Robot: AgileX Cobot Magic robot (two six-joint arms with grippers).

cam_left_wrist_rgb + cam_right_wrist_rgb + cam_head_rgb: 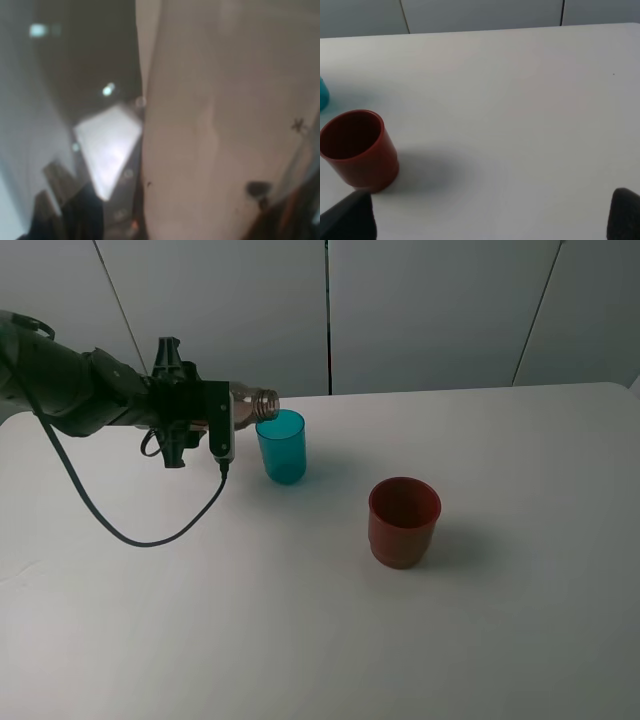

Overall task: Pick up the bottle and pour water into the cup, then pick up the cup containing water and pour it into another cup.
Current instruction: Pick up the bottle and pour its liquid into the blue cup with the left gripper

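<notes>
Clamping the smoky clear plastic bottle [252, 402], the left gripper [222, 418] hangs over a white tabletop [300, 640]; right gripper [485, 216] seemingly spread; pale panelled walls [420, 310] behind.

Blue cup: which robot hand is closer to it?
Left. The left gripper holds the bottle tipped at the blue cup's rim. The right gripper is nearer the red cup, farther away.
</notes>
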